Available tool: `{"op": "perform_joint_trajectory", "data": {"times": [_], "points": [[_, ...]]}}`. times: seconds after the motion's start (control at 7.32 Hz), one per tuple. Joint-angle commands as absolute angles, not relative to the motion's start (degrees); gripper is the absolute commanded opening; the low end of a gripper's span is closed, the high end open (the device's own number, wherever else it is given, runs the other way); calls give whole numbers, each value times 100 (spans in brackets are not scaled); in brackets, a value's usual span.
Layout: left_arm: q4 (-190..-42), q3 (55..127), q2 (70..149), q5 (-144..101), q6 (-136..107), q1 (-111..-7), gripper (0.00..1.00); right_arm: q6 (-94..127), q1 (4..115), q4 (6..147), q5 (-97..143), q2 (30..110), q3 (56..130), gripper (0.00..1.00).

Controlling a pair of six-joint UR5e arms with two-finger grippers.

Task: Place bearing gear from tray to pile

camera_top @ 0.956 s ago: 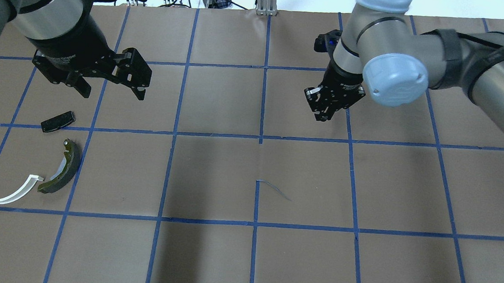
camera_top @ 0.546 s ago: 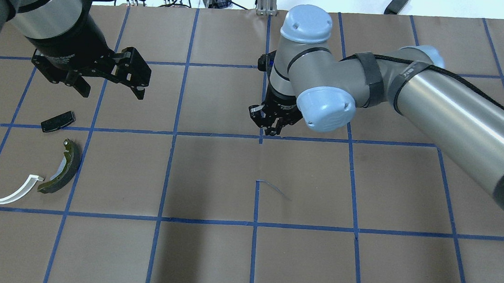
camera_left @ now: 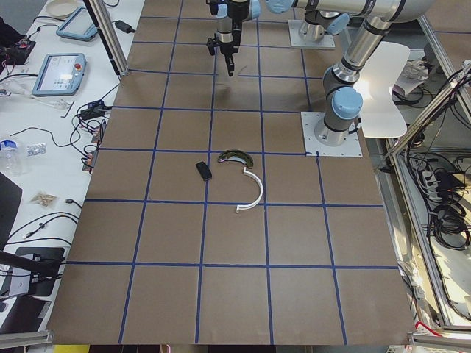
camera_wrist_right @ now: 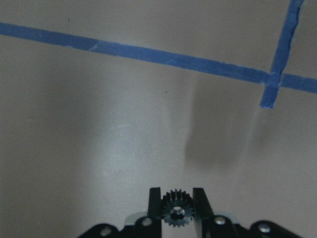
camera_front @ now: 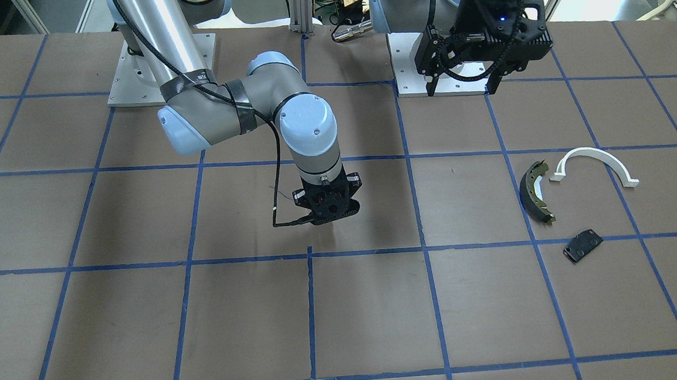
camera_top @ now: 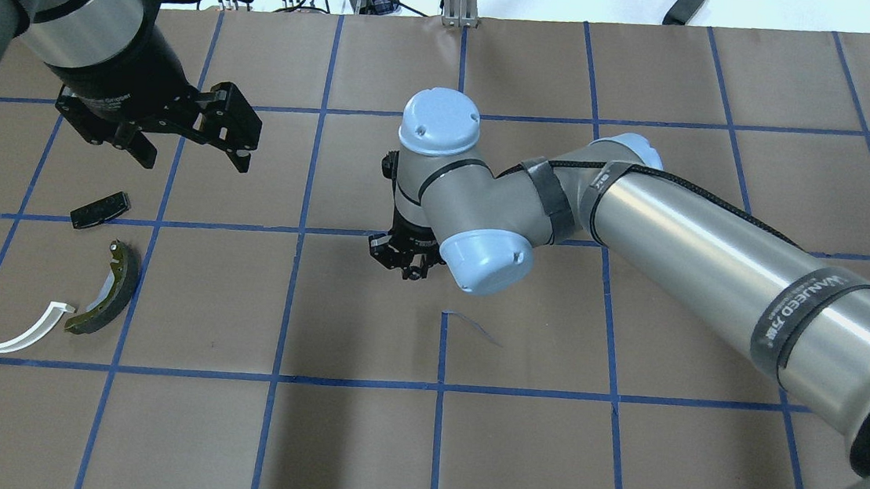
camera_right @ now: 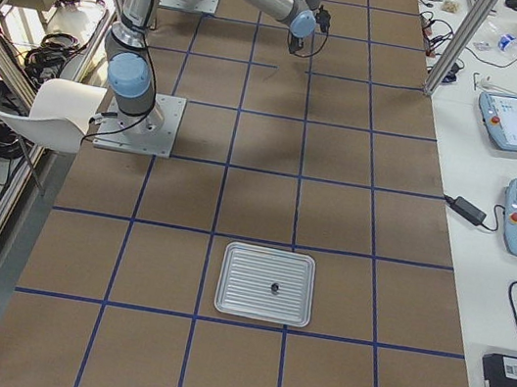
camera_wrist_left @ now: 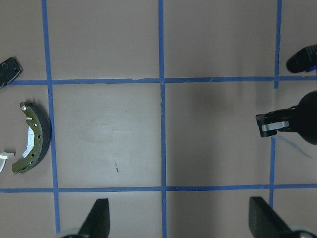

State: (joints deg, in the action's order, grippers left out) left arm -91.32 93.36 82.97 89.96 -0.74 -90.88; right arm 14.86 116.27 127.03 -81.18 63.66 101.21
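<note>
One-handed work: pinches the bearing gear [camera_wrist_right: 176, 214] between the right gripper's [camera_top: 405, 268] closed-in fingers, above the middle of the table [camera_top: 355, 442], well apart from both the tray [camera_right: 242, 290] and the pile [camera_top: 124, 284] of brake shoe [camera_front: 528, 193], white arc [camera_front: 589, 152] and black plate [camera_front: 582, 245]. Holds the left gripper [camera_top: 191, 151] spread wide and empty, above the table near that pile.

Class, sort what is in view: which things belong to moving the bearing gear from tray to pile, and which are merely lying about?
Belong: bearing gear, gripped in the right tool; tray; destination parts: brake shoe, white arc, black plate.
Lying about: control tablets; cables.
</note>
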Motion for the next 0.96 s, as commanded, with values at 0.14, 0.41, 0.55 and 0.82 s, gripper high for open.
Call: {"op": "perform_joint_trajectory", "data": {"times": [0.14, 0.41, 0.55, 0.82], "points": [[-9132, 9343, 8306, 9000, -79, -9088, 100, 1503, 11663, 13605, -8200, 6354, 10547, 40], [-9132, 9343, 8306, 8991, -88, -9088, 100, 1486, 11497, 13588, -8270, 6416, 10416, 100], [-9132, 9343, 8306, 9000, -97, -9088, 100, 1451, 11226, 13475, -8262, 6468, 10276, 100], [-9132, 9334, 8305, 8974, -79, -9088, 100, 863, 10454, 12608, -8543, 6949, 10108, 100]]}}
